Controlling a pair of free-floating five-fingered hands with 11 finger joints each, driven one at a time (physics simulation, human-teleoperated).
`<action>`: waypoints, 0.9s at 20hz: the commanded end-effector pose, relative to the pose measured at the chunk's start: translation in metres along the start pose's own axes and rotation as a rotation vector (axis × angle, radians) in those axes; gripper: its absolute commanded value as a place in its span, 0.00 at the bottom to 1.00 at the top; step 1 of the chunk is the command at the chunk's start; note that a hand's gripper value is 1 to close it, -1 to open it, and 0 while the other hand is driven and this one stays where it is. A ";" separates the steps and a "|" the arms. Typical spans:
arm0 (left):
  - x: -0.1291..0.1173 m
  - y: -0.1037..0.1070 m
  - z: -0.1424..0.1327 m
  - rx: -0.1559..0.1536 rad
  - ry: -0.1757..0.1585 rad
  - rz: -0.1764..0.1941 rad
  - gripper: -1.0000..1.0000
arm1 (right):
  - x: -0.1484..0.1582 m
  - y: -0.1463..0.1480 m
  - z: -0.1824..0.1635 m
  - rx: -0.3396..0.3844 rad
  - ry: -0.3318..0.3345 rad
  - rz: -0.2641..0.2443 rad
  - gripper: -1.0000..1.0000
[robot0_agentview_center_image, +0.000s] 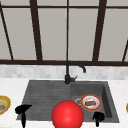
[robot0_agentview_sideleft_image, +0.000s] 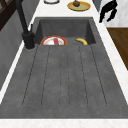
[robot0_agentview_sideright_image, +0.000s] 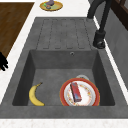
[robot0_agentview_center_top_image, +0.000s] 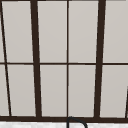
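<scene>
Across the back of the front view runs the dark-framed window (robot0_agentview_center_image: 67, 30), and below it the grey sink (robot0_agentview_center_image: 45, 95) takes up the middle, its ribbed draining board toward nine o'clock and its basin toward three. The black tap (robot0_agentview_center_image: 68, 72) stands at twelve o'clock of the sink. A red ball (robot0_agentview_center_image: 67, 115) sits at six o'clock, covering the near rim. In the basin, at about four o'clock, lies a red-rimmed plate (robot0_agentview_sideright_image: 93, 96) with a small red packet (robot0_agentview_sideright_image: 75, 92) on it; a banana (robot0_agentview_sideright_image: 35, 96) lies well apart from it at eight o'clock in the right side view.

The right hand (robot0_agentview_center_image: 98, 117) hangs over the sink's near rim just below the plate, fingers curled downward, holding nothing. The left hand (robot0_agentview_center_image: 22, 110) hovers at seven o'clock over the draining board's corner, fingers stretched out level.

A yellow plate (robot0_agentview_center_image: 3, 105) with food rests on the counter at nine o'clock.
</scene>
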 end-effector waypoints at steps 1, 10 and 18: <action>0.006 0.012 0.015 0.039 0.063 0.009 0.00 | 0.000 0.000 0.000 0.000 0.000 0.000 0.50; 0.015 0.028 0.048 0.048 0.090 -0.022 0.00 | 0.000 0.000 0.000 0.000 0.000 0.000 0.50; 0.016 0.031 0.063 0.062 0.117 -0.028 0.00 | 0.000 0.000 0.000 0.000 0.000 0.000 0.50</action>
